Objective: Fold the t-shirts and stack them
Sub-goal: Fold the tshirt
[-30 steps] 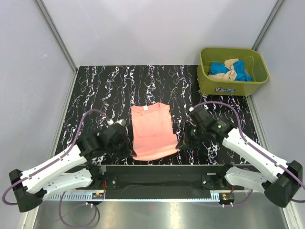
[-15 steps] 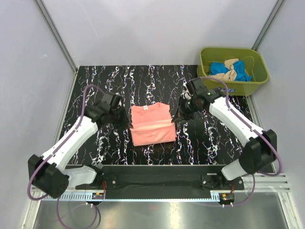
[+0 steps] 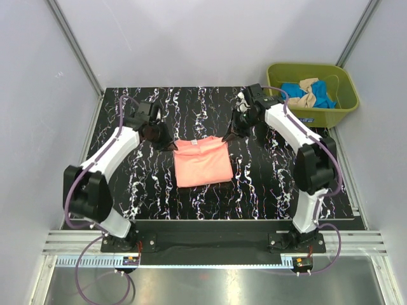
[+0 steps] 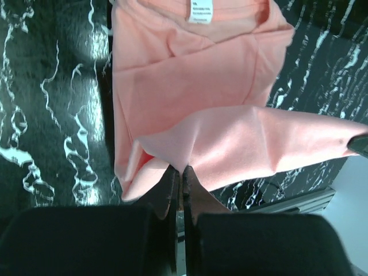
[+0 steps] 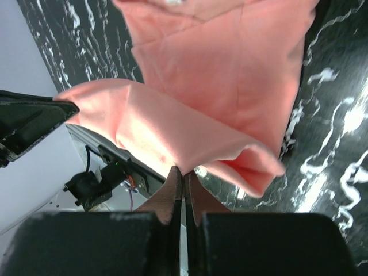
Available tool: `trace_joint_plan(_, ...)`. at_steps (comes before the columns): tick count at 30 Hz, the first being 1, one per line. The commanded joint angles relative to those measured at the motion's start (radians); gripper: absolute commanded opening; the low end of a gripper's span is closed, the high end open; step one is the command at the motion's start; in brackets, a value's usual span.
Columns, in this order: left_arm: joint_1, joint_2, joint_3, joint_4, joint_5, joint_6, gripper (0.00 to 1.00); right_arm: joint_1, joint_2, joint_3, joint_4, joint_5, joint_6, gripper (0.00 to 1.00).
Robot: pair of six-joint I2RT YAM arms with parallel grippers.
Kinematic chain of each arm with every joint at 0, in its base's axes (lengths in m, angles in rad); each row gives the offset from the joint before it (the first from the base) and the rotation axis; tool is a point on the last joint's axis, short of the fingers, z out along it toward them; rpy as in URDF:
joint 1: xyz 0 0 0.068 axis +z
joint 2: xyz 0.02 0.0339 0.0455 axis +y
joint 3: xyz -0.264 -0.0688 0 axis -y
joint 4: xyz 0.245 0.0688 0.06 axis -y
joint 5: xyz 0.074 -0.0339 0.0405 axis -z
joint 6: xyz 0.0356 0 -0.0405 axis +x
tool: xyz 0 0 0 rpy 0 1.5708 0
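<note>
Presently, item by item:

- Left tool [image 4: 178, 172]: fingers pinched narrow, clamped on one hem corner of the salmon-pink short-sleeved cloth t-shirt [image 4: 195, 75]. Seen from above, it sits at the shirt's far left corner [image 3: 164, 142].
- Right tool [image 5: 183, 175]: likewise pinched tight on the opposite hem corner of the same shirt [image 5: 230, 75], at the far right corner in the overhead view [image 3: 230, 135].
- Salmon-pink shirt [image 3: 202, 166]: lies mid-bench as a narrow rectangle with the sleeves apparently tucked in. The collar and white label are at the far end. The hem is stretched between the two tools and raised just above the collar end, doubled over the body.
- Progress, as judged: the side folds look done. The bottom-to-collar fold is nearly closed, but the hem is not yet laid down or released.
- Left to do: set the hem down, let go, and start a stack. No stack shows.
- Bright blue cloth t-shirt [image 3: 324, 100] and beige-tan cloth t-shirt [image 3: 305, 94]: crumpled together, unfolded, untouched. The exact count cannot be told.
- Olive-green rectangular plastic tub [image 3: 304, 118]: at the far right corner, well apart from the pink shirt, holding the blue and beige garments.
- Black bench with white marble veining [image 3: 267, 190]: flat and glossy.
- Room: pale grey wall panels [image 3: 210, 44] on three sides with slim metal corner posts, and a metal rail along the near edge.
</note>
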Motion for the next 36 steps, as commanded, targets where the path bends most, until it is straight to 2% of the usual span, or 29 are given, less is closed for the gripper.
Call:
trace_joint_plan(1,0.021,0.086,0.058,0.091,0.068,0.047,0.0,-0.026,0.079,0.084,0.041,-0.055,-0.042,0.0)
trace_joint_plan(8,0.078,0.25,0.121,0.184,0.079,0.061,0.02,-0.073,0.26,0.225,0.11,-0.066,-0.08,0.04)
trace_joint_plan(11,0.102,0.333,0.186,0.203,0.085,0.061,0.1,-0.087,0.37,0.305,0.13,-0.07,-0.103,0.2)
trace_joint_plan(12,0.107,0.355,0.2,0.203,0.085,0.063,0.12,-0.087,0.395,0.343,0.147,-0.077,-0.112,0.22)
trace_joint_plan(14,0.111,0.404,0.236,0.175,0.005,0.077,0.31,-0.096,0.453,0.412,0.139,-0.069,-0.134,0.36)
trace_joint_plan(16,0.119,0.392,0.262,0.17,-0.033,0.109,0.33,-0.104,0.536,0.569,0.026,-0.028,-0.174,0.46)
trace_joint_plan(17,0.124,0.372,0.256,0.17,-0.091,0.116,0.39,-0.106,0.556,0.641,0.004,-0.011,-0.204,0.5)
trace_joint_plan(20,0.14,0.303,0.257,0.149,-0.122,0.132,0.53,-0.107,0.514,0.663,-0.025,0.018,-0.247,0.64)
trace_joint_plan(22,0.139,0.26,0.242,0.141,-0.136,0.133,0.55,-0.107,0.469,0.599,-0.005,0.055,-0.255,0.67)
trace_joint_plan(23,0.137,0.22,0.208,0.144,-0.143,0.124,0.56,-0.106,0.422,0.539,0.004,0.072,-0.258,0.74)
trace_joint_plan(26,0.136,0.133,0.129,0.179,-0.14,0.092,0.58,-0.106,0.347,0.436,0.05,0.075,-0.243,0.73)
trace_joint_plan(28,0.136,0.1,0.078,0.245,-0.105,0.072,0.51,-0.104,0.314,0.386,0.097,0.008,-0.22,0.69)
trace_joint_plan(29,0.136,0.093,0.029,0.288,-0.009,0.063,0.46,-0.103,0.285,0.323,0.122,-0.02,-0.188,0.67)
trace_joint_plan(30,0.134,0.094,0.009,0.37,0.046,0.051,0.3,-0.095,0.27,0.289,0.148,-0.067,-0.176,0.56)
trace_joint_plan(31,0.125,0.1,-0.008,0.411,0.141,0.022,0.26,-0.095,0.251,0.252,0.207,-0.084,-0.148,0.51)
trace_joint_plan(33,0.11,0.117,-0.06,0.556,0.226,-0.018,0.22,-0.09,0.213,0.134,0.281,-0.138,-0.12,0.4)
trace_joint_plan(34,0.09,0.141,-0.074,0.601,0.282,-0.062,0.21,-0.09,0.204,0.103,0.345,-0.153,-0.084,0.23)
trace_joint_plan(36,0.069,0.174,-0.108,0.737,0.326,-0.1,0.21,-0.089,0.203,0.028,0.406,-0.184,-0.053,0.13)
